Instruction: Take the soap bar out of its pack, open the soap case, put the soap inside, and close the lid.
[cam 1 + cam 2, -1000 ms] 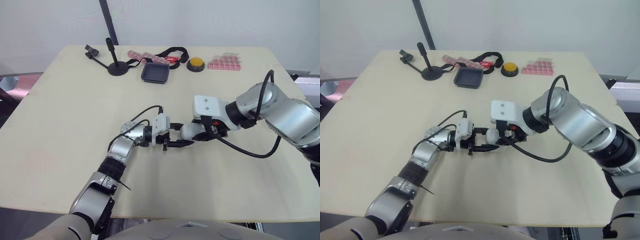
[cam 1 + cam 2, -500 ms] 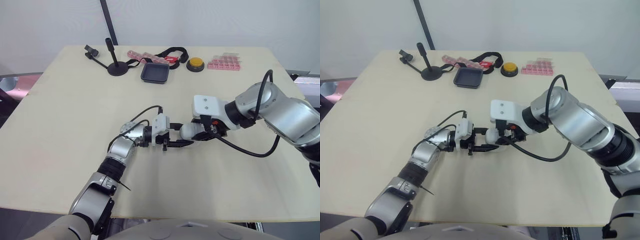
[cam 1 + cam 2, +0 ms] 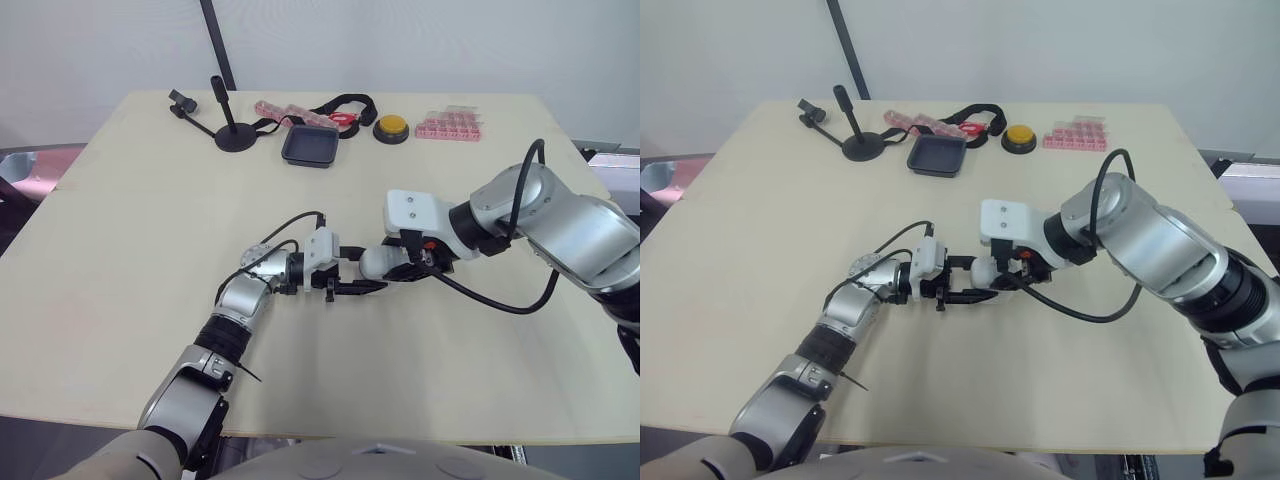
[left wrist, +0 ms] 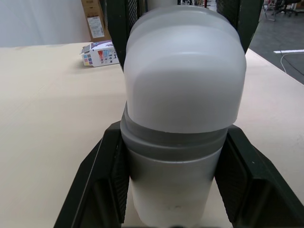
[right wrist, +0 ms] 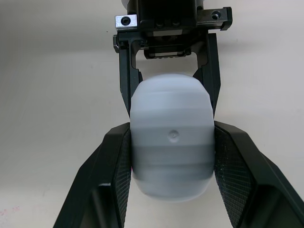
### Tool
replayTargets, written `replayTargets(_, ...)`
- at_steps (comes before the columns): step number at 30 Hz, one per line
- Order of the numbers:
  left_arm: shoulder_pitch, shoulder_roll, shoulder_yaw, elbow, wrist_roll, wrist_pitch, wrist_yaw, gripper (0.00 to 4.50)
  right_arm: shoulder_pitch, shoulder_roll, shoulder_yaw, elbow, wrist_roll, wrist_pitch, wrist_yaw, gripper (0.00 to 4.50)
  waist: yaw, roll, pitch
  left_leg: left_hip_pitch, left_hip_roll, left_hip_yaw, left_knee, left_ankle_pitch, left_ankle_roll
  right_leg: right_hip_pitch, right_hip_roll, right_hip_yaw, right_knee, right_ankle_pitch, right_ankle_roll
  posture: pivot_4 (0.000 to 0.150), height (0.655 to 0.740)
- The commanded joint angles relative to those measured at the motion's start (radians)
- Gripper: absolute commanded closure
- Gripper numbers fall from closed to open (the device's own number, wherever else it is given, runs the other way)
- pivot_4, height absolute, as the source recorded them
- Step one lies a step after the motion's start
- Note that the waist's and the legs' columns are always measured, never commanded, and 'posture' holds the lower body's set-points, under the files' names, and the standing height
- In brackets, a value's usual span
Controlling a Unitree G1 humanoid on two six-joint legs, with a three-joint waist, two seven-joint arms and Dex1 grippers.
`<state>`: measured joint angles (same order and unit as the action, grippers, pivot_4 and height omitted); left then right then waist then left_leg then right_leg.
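The soap case (image 3: pixel 378 262), a rounded white shell with a grey lower half (image 4: pixel 173 156), lies on its side just above the table's middle. My left gripper (image 3: pixel 350 277) is shut on one end of it; its black fingers (image 4: pixel 102 175) press both flanks. From the opposite end my right gripper (image 3: pixel 402 264) is shut on the same case, its pads (image 5: pixel 111 171) against the white sides. A small printed box (image 4: pixel 99 52), perhaps the soap pack, lies on the table beyond the case. The soap bar itself is hidden.
Along the table's far edge (image 3: pixel 330 94) stand a black mini stand (image 3: pixel 232 132), a dark square tray (image 3: pixel 311 147), a black strap with pink packets (image 3: pixel 300 112), a yellow button (image 3: pixel 391 127) and a pink pill organiser (image 3: pixel 450 125). Bare tabletop lies around both arms.
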<state>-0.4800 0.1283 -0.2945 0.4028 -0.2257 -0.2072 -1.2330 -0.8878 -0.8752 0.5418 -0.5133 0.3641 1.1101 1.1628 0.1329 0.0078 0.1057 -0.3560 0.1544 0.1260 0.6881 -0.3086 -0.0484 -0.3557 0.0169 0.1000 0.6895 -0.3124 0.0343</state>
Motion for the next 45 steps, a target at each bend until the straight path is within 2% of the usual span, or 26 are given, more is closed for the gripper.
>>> replayTargets(1,0.0,-0.004,-0.003,-0.035,-0.007,-0.003,0.005,2.58,0.033,-0.008,0.07,0.04,-0.007,0.019,0.013,2.55,0.0,0.0,0.0,0.0,0.0,0.0,0.0,0.0,0.0,0.0,0.0,0.0,0.0,0.0,0.0,0.15,0.74)
replayTargets(10,0.006,-0.003,-0.004,-0.044,-0.007,0.001,0.008,2.58,0.041,0.003,0.063,0.04,0.006,0.038,0.013,2.55,0.0,0.0,0.0,0.0,0.0,0.0,-0.001,0.0,0.0,0.0,0.0,0.0,-0.001,0.0,0.0,0.15,0.74)
replayTargets(12,0.008,-0.003,-0.005,-0.048,-0.007,0.004,0.008,2.58,0.041,0.002,0.063,0.039,0.006,0.034,0.014,1.51,0.0,-0.001,0.0,0.0,0.0,0.0,-0.001,0.0,0.0,0.001,0.0,0.0,-0.001,0.0,0.0,0.15,0.74)
replayTargets(16,0.011,-0.003,-0.006,-0.052,-0.007,0.008,0.009,2.58,0.045,0.01,0.058,0.044,-0.012,0.004,0.002,0.22,0.0,-0.002,0.001,0.001,0.0,0.0,-0.003,0.0,-0.001,0.0,-0.001,-0.001,-0.002,0.0,0.0,0.15,0.74)
replayTargets(17,0.012,-0.003,-0.005,-0.053,-0.006,0.008,0.009,2.58,0.045,0.013,0.057,0.045,-0.013,0.003,-0.001,0.02,-0.001,-0.001,0.001,-0.001,0.0,0.0,-0.003,0.0,-0.001,-0.001,-0.001,-0.001,-0.002,0.0,0.0,0.15,0.74)
replayTargets(28,0.015,-0.001,-0.009,-0.056,-0.007,0.008,0.008,2.58,0.035,0.006,0.04,0.051,-0.011,-0.018,-0.007,0.02,0.001,-0.001,0.002,-0.004,-0.001,0.001,-0.004,0.001,0.0,-0.007,-0.001,0.0,0.0,0.0,0.0,0.15,0.74)
replayTargets(45,0.011,0.001,-0.009,-0.053,-0.007,0.009,0.003,2.58,0.054,-0.071,-0.104,0.003,0.052,0.006,0.003,0.02,0.003,-0.001,0.002,-0.006,-0.001,0.001,-0.003,0.001,0.0,-0.008,-0.001,0.0,0.001,0.0,0.0,0.15,0.74)
